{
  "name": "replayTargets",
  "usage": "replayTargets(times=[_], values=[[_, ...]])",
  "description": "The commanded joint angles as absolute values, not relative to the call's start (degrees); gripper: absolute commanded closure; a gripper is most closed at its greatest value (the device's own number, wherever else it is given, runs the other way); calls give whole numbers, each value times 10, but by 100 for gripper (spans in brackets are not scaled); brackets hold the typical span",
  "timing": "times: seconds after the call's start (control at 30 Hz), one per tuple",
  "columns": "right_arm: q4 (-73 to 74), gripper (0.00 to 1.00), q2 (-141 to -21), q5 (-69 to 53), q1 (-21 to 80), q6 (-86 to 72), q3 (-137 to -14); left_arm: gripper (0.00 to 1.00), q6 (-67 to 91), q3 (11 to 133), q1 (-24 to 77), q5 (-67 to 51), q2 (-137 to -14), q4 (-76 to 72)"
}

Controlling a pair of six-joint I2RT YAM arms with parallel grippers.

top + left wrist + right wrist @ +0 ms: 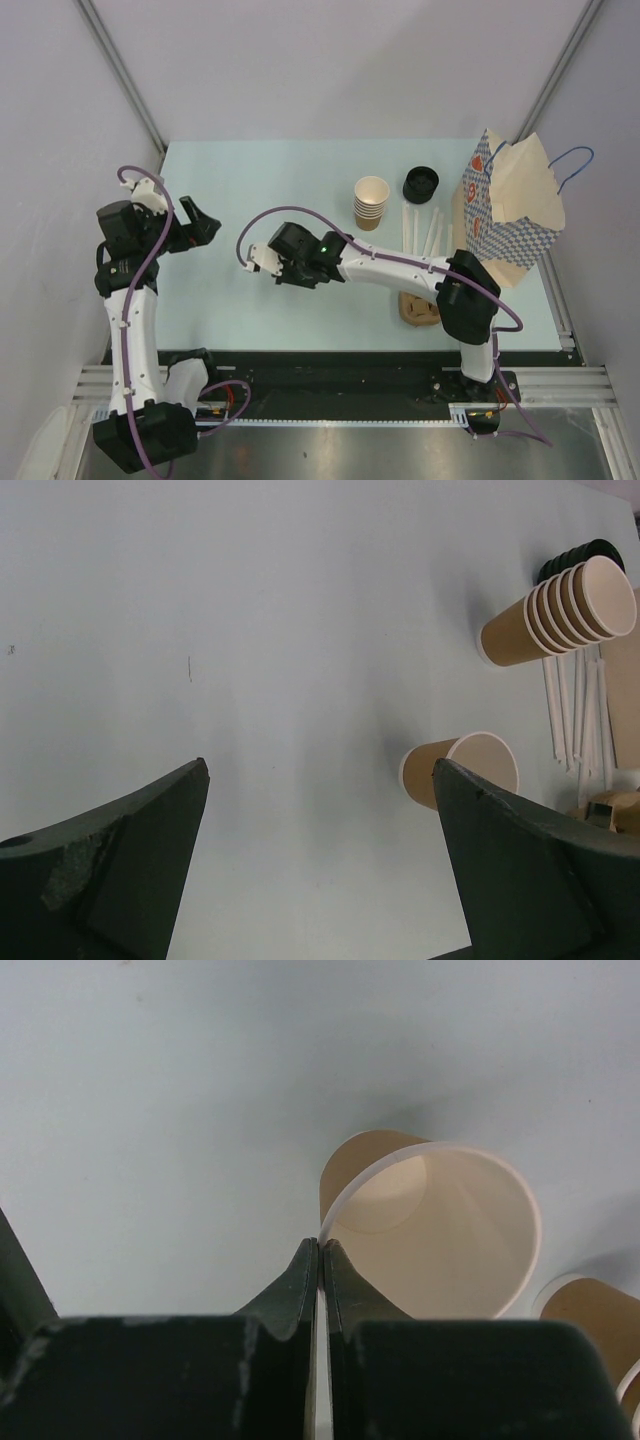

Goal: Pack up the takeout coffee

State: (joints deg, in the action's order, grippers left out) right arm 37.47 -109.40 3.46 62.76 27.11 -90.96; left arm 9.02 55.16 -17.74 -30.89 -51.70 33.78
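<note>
Starting at the left side of the pale blue-green bench [300,180]: finding the left pincer [320,768] raised above bare surface, jaws spread fully apart, gripping nothing. Beyond its right-hand jaw, further right on the bench, showing a single tan kraft-paper cup [460,770] with a white inside and an open mouth.

Moving right to mid-bench: meeting the right pincer [320,1245], stretching leftward from its base on the right, jaws pressed together on the thin rim wall of that same cup, one finger [295,1285] outside the wall and the other inside. Holding the cup near the bench centre, well apart from the bag; from above, hidden under the wrist. Cannot tell whether the cup's base touches the bench.

Further right, toward the back: standing upright, a stack of open-topped tan cups [370,203], and just beside it to the right a stack of round black plastic lids [421,183], touching no cup. In front of the lids, lying side by side, several thin white sticks [425,232]. Nearer the front edge, lying flat beside the right arm and partly covered by it, a brown cardboard piece [417,310].

Ending at the right edge: standing upright, a tan paper bag [515,215] with blue-and-white checks, red hearts and blue cord handles.
</note>
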Motion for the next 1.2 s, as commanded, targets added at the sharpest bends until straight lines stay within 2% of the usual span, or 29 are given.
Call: replayTargets(times=[0.0,0.4,0.5,0.53,0.7,0.73,0.9,0.93,0.97,1.03,1.17], values=[[372,95,-1097,15,618,257,-916,1,86,546,-182,-328,-512,312],[365,92,-1098,13,613,250,-897,1,85,539,-181,-332,-510,309],[366,87,-1096,9,609,246,-898,1,83,535,-181,-332,-507,309],[367,80,-1095,9,607,246,-897,0,83,535,-182,-331,-507,309],[373,61,-1085,5,603,246,-900,1,83,531,-181,-333,-506,308],[375,53,-1079,5,603,246,-901,0,83,531,-181,-334,-506,308],[407,29,-1042,-78,579,232,-937,1,83,526,-181,-337,-504,305],[414,16,-1034,-124,569,231,-951,1,82,526,-182,-338,-504,304],[417,11,-1014,-149,557,229,-956,0,82,526,-181,-338,-504,303],[423,5,-997,-217,513,213,-972,0,80,526,-181,-339,-505,301],[443,5,-964,-248,434,200,-1021,1,76,525,-182,-337,-498,300]])
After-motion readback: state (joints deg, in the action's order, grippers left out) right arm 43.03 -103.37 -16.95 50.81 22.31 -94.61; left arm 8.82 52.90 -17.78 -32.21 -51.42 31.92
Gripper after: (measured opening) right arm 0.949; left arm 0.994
